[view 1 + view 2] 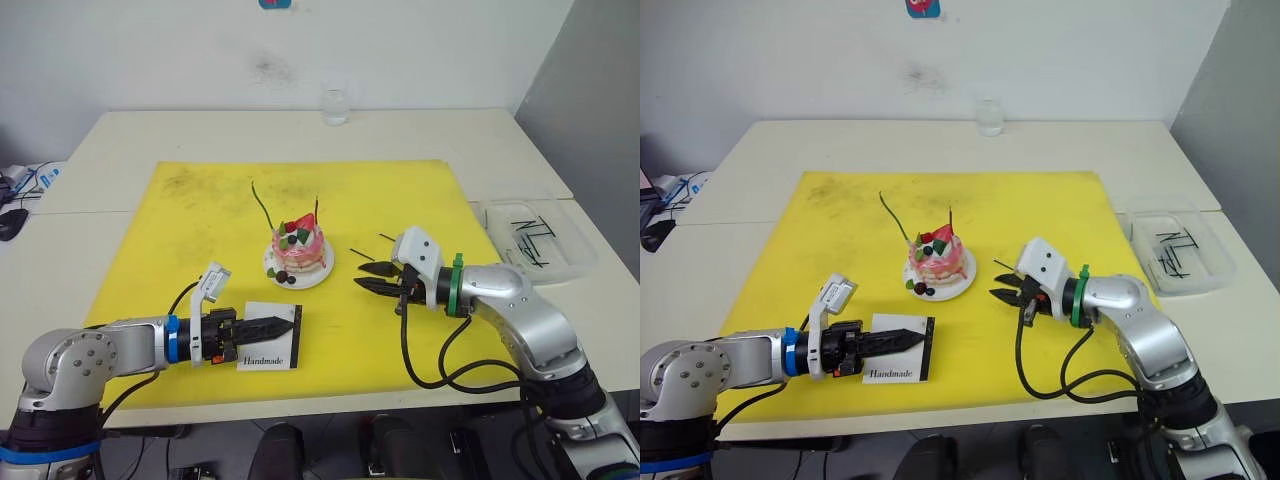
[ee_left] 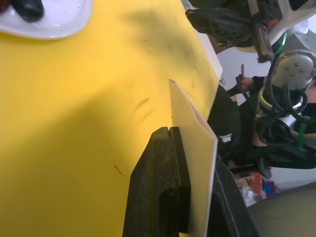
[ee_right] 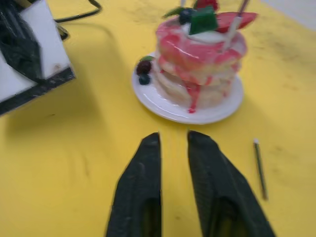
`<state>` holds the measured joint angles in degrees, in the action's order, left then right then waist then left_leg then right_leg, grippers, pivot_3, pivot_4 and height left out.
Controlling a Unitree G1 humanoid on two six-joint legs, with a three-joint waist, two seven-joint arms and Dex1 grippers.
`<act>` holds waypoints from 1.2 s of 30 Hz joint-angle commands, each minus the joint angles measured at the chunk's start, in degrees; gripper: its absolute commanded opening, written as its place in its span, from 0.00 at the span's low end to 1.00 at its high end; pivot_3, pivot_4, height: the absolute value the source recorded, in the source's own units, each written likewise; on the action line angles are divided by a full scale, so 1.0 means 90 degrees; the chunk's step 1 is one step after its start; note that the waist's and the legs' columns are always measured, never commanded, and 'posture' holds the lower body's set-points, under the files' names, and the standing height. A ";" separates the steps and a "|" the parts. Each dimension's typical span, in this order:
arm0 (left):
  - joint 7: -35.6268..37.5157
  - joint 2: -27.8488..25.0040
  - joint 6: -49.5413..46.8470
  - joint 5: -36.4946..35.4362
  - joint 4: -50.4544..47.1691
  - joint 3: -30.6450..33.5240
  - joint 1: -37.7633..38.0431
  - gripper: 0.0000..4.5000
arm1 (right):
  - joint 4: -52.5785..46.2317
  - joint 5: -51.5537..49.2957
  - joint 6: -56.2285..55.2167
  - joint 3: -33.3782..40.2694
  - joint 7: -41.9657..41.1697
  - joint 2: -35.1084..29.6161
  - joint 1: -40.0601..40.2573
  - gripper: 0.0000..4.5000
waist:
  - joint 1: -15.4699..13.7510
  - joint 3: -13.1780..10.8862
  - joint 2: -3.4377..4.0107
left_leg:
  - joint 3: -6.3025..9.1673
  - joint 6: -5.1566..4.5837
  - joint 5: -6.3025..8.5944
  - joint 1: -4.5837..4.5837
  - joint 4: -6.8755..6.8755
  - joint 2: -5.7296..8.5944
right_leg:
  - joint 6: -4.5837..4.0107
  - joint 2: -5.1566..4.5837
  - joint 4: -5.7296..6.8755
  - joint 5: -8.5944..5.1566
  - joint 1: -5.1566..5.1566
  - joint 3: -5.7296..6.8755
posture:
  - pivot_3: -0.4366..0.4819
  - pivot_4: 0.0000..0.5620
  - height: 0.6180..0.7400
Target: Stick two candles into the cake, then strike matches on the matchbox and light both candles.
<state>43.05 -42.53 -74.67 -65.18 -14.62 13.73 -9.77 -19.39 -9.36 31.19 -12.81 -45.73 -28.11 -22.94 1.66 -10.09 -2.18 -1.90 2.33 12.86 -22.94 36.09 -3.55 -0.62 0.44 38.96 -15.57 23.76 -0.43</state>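
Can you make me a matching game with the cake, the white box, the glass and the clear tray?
Things:
1. cake
2. matchbox
3. glass
4. clear tray

Places:
A. at the far edge of the table
B. held in the left gripper
C. on a white plate in the middle of the yellow mat
D. off the mat, on the robot's right side

Pairs: 1-C, 2-B, 3-A, 4-D
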 commanded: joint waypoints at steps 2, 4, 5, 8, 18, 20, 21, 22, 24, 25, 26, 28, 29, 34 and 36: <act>-0.0037 0.0082 0.0235 -0.0178 -0.0273 0.0189 -0.0148 0.00 | 0.0719 0.0441 -0.1320 0.0200 0.0784 0.0446 -0.0067 0.35 | 0.0021 0.0000 0.0000 | -0.0005 0.0000 0.0000 0.0002 0.0000 0.0000 | 0.0000 0.0004 0.0002 0.0001 0.0000 -0.0006 | 0.48 0.27 0.96; -0.0026 0.0067 0.0266 -0.0205 -0.0310 0.0209 -0.0143 0.00 | 0.1187 0.0604 -0.1621 0.0152 0.1010 0.0659 -0.0171 0.35 | 0.0018 0.0000 0.0000 | -0.0003 0.0000 0.0000 0.0002 0.0000 0.0000 | 0.0001 0.0010 0.0003 0.0001 0.0000 -0.0004 | 0.48 0.27 0.96; -0.0019 0.0046 0.0265 -0.0205 -0.0313 0.0206 -0.0137 0.00 | 0.1420 0.0676 -0.1701 0.0098 0.1061 0.0735 -0.0251 0.35 | 0.0019 0.0000 0.0000 | -0.0003 0.0000 0.0000 0.0001 0.0000 0.0000 | 0.0000 0.0016 0.0003 0.0001 0.0001 -0.0005 | 0.48 0.27 0.96; -0.0023 0.0023 0.0276 -0.0180 -0.0293 0.0201 -0.0141 0.00 | 0.2053 0.0580 -0.1555 0.0072 0.1031 0.1002 -0.0505 0.35 | 0.0019 0.0000 0.0000 | -0.0004 0.0000 0.0000 0.0001 0.0000 -0.0003 | 0.0000 0.0021 0.0002 0.0001 0.0002 -0.0007 | 0.48 0.27 0.96; -0.0064 0.0070 0.0293 -0.0200 -0.0345 0.0179 -0.0153 0.00 | 0.3790 0.0811 -0.2281 -0.0195 0.0635 0.1264 -0.1209 0.35 | 0.0016 0.0000 0.0000 | -0.0005 0.0000 0.0000 0.0001 0.0000 -0.0004 | 0.0000 0.0021 0.0003 0.0001 0.0002 -0.0010 | 0.48 0.27 0.96; -0.0079 0.0083 0.0300 -0.0201 -0.0358 0.0179 -0.0140 0.00 | 0.4025 0.0855 -0.2416 -0.0234 0.0606 0.1315 -0.1298 0.35 | 0.0019 0.0000 0.0000 | -0.0006 0.0000 0.0000 0.0002 0.0000 -0.0004 | -0.0001 0.0021 0.0003 0.0001 0.0002 -0.0012 | 0.48 0.27 0.96; -0.0086 0.0091 0.0305 -0.0198 -0.0368 0.0176 -0.0128 0.00 | 0.4149 0.0867 -0.2449 -0.0238 0.0600 0.1361 -0.1344 0.35 | 0.0019 0.0000 0.0000 | -0.0007 0.0000 0.0000 0.0002 0.0000 -0.0004 | -0.0001 0.0022 0.0004 0.0002 0.0002 -0.0012 | 0.48 0.27 0.96; -0.0092 0.0098 0.0310 -0.0195 -0.0377 0.0174 -0.0118 0.00 | 0.4249 0.0877 -0.2462 -0.0235 0.0596 0.1402 -0.1379 0.35 | 0.0020 0.0000 0.0000 | -0.0006 0.0000 0.0000 0.0003 0.0000 -0.0005 | -0.0001 0.0022 0.0005 0.0002 0.0002 -0.0011 | 0.48 0.27 0.96; -0.0103 0.0118 0.0321 -0.0190 -0.0392 0.0167 -0.0104 0.00 | 0.4445 0.0855 -0.2455 -0.0179 0.0632 0.1524 -0.1449 0.35 | 0.0021 0.0000 0.0000 | -0.0006 0.0000 0.0000 0.0004 0.0001 -0.0005 | -0.0001 0.0023 0.0008 0.0002 0.0002 -0.0012 | 0.48 0.27 0.96; -0.0104 0.0124 0.0327 -0.0187 -0.0395 0.0166 -0.0101 0.00 | 0.4524 0.0837 -0.2427 -0.0150 0.0644 0.1584 -0.1481 0.35 | 0.0023 0.0000 0.0000 | -0.0006 0.0000 0.0000 0.0005 0.0001 -0.0005 | -0.0001 0.0024 0.0009 0.0002 0.0001 -0.0012 | 0.48 0.27 0.96; -0.0105 0.0129 0.0330 -0.0184 -0.0396 0.0164 -0.0102 0.00 | 0.4583 0.0829 -0.2413 -0.0127 0.0648 0.1626 -0.1505 0.35 | 0.0025 0.0000 0.0000 | -0.0006 0.0000 0.0000 0.0006 0.0001 -0.0006 | -0.0002 0.0025 0.0010 0.0002 0.0001 -0.0012 | 0.48 0.27 0.96; -0.0104 0.0131 0.0339 -0.0178 -0.0397 0.0159 -0.0101 0.00 | 0.4644 0.0823 -0.2294 -0.0094 0.0638 0.1673 -0.1532 0.35 | 0.0028 0.0000 0.0000 | -0.0006 0.0000 0.0000 0.0008 0.0001 -0.0006 | -0.0003 0.0027 0.0011 0.0003 0.0001 -0.0012 | 0.48 0.27 0.96; -0.0104 0.0130 0.0345 -0.0176 -0.0394 0.0153 -0.0103 0.00 | 0.4679 0.0855 -0.2236 -0.0094 0.0666 0.1686 -0.1551 0.35 | 0.0031 0.0000 0.0000 | -0.0006 0.0000 0.0000 0.0009 0.0001 -0.0007 | -0.0003 0.0027 0.0012 0.0003 0.0001 -0.0013 | 0.48 0.27 0.96; -0.0120 0.0147 0.0376 -0.0173 -0.0400 0.0128 -0.0098 0.00 | 0.4715 0.0985 -0.1992 -0.0075 0.0870 0.1767 -0.1541 0.32 | 0.0034 0.0000 0.0000 | -0.0006 0.0000 -0.0001 0.0015 0.0002 -0.0007 | -0.0012 0.0031 0.0014 0.0009 -0.0002 -0.0013 | 0.48 0.27 0.96; -0.0138 0.0164 0.0384 -0.0169 -0.0409 0.0118 -0.0083 0.00 | 0.4712 0.1006 -0.1911 -0.0056 0.0983 0.1815 -0.1501 0.22 | 0.0034 0.0000 -0.0001 | -0.0007 0.0001 -0.0001 0.0017 0.0002 -0.0007 | -0.0018 0.0032 0.0014 0.0014 -0.0003 -0.0014 | 0.48 0.27 0.96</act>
<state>41.82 -41.21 -72.03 -65.55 -16.30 14.37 -10.60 22.63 -1.20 12.85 -13.45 -38.23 -12.13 -36.77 1.96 -10.09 -2.19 -1.95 2.34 12.85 -22.78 36.11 -3.62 -0.80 0.73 39.09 -15.43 23.73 -0.55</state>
